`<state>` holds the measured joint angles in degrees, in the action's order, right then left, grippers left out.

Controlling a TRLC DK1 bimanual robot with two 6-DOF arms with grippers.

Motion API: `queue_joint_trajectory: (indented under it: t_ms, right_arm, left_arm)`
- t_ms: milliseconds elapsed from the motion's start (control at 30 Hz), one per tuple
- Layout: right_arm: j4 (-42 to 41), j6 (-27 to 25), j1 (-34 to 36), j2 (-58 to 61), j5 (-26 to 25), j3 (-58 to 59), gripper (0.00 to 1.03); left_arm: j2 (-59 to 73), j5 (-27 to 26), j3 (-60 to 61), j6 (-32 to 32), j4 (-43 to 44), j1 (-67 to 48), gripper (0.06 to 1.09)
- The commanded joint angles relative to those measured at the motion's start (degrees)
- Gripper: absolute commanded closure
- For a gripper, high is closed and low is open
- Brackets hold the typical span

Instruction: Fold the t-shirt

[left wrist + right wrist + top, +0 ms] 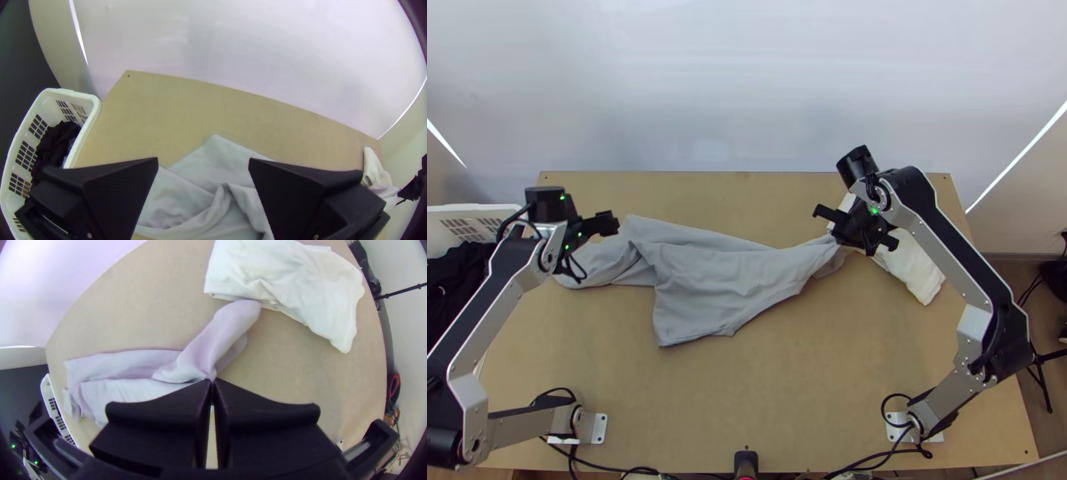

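The grey t-shirt (707, 280) lay bunched across the tabletop (747, 400), long axis left to right. Its tapered end pointed right, pinched in my right gripper (839, 238); my left gripper (591, 234) held its jaws parted above the left part.

The top view looked steeply down from high over the near edge of the light wooden table (747, 400), facing the far side, and stood farthest off, taking in both silver-grey and black arms, left (495, 288) and right (951, 252).

The left wrist view looked from low over the table's left part, across its far edge to the smooth pale backdrop (747, 80).

The right wrist view looked down more steeply from close over the far right part.

All three shared the grey cloth t-shirt (707, 280), the white folded cloth (915, 268) at far right and the white plastic basket (475, 210) at left; that basket was near the left wrist camera, well apart from the right one.
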<state>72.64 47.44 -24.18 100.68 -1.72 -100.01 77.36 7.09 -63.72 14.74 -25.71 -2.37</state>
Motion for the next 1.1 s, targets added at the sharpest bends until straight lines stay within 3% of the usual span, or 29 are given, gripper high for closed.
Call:
queue_joint_trajectory:
  t_ms: [0, 200, 333, 533, 767, 800, 833, 867, 933, 1067]
  right_arm:
    - [0.0, -0.8, -1.0, -3.0, -0.4, 4.5, 1.0]
    - [-1.1, -0.7, -1.0, -4.7, -0.3, 8.8, 1.0]
    - [-1.7, -0.8, -1.0, -5.2, -0.4, 8.4, 1.0]
    - [-2.9, -0.7, -1.0, -5.3, -0.4, 8.3, 1.0]
    - [-4.2, -0.8, -1.0, -5.5, -0.4, 8.3, 1.0]
    - [-4.4, -0.8, -1.0, -5.5, -0.4, 8.3, 1.0]
    - [-4.4, -0.8, -1.0, -5.5, -0.4, 8.2, 1.0]
    - [-4.5, -0.8, -1.0, -5.5, -0.4, 8.3, 1.0]
    - [-5.0, -0.7, -1.0, -5.5, -0.4, 8.3, 1.0]
    - [-6.5, -0.4, -1.0, -5.1, -0.4, 8.2, 1.0]
  left_arm:
    - [6.7, -0.1, -4.9, -1.1, -1.5, -2.6, 0.1]
    - [15.8, -1.9, -6.9, -10.6, -9.8, -4.7, 0.1]
    - [17.5, -1.9, -8.0, -13.2, -16.3, -5.5, 0.11]
    - [23.7, -1.6, -11.2, -13.9, -18.7, -4.8, 0.11]
    - [27.8, -1.6, -11.3, -16.2, -13.8, -4.5, 0.11]
    - [28.1, -1.6, -11.0, -16.9, -13.7, -4.6, 0.14]
    - [28.3, -1.6, -10.9, -17.2, -13.3, -4.7, 0.24]
    - [28.3, -1.6, -11.0, -16.7, -11.6, -4.7, 0.42]
    - [27.5, -1.6, -11.9, -16.5, -8.9, -4.6, 1.02]
    - [28.5, -2.0, -17.8, -14.0, -6.0, -3.3, 1.05]
